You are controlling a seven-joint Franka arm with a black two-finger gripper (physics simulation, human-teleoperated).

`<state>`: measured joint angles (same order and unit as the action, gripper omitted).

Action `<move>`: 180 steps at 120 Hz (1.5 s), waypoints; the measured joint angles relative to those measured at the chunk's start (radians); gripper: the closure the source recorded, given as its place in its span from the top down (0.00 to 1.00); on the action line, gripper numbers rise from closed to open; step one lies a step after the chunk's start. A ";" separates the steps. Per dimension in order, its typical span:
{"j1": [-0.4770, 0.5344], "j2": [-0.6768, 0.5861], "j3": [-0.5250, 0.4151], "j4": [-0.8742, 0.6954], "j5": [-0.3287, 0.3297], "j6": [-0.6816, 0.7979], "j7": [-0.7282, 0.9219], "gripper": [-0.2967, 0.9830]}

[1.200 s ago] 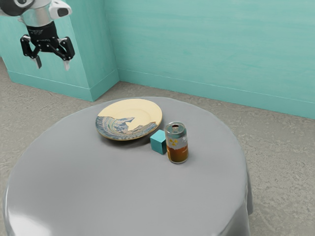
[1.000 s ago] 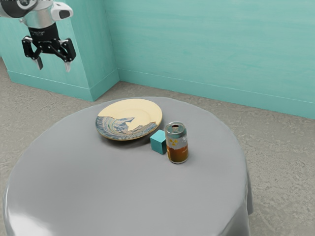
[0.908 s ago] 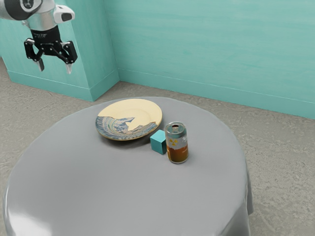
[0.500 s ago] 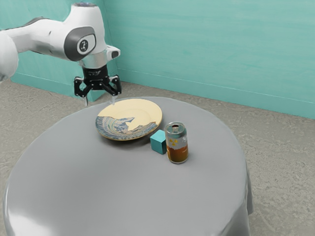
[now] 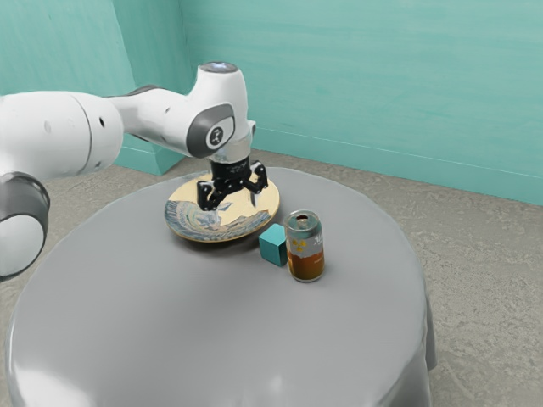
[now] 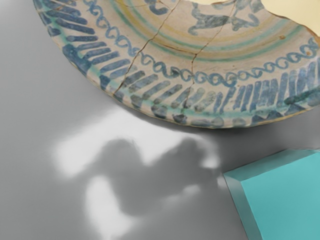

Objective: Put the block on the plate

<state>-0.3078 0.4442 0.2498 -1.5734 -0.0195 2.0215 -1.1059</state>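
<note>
The block (image 5: 272,247) sat on the grey bench (image 5: 161,318), between the plate (image 5: 185,222) and the can (image 5: 306,257), off the plate and close to its rim. The white arm (image 5: 157,117) reached in from the exterior view's left, its black jaws spread, with nothing between them. They seemed to hang above the plate, though their height was hard to judge. A soft shadow (image 6: 137,182) lay on the bench near the block.

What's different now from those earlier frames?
My gripper has swung toward the exterior view's right and lower, and now shows in front of the plate, nearer the teal block. It is open; nothing was grasped or released. Block, plate and drink can stayed put.
</note>
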 joint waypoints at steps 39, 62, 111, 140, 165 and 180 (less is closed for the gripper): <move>0.000 0.169 -0.027 0.134 -0.017 0.072 -0.214 0.77; 0.010 0.214 -0.027 0.181 -0.044 0.097 -0.291 0.77; 0.019 0.297 -0.027 0.233 -0.076 0.157 -0.389 0.77; 0.021 0.314 -0.035 0.228 -0.090 0.175 -0.416 0.77; 0.037 0.338 -0.049 0.245 -0.094 0.197 -0.428 0.77; 0.042 0.356 -0.052 0.267 -0.095 0.206 -0.432 0.77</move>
<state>-0.2661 0.8000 0.1982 -1.3066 -0.1144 2.2271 -1.5378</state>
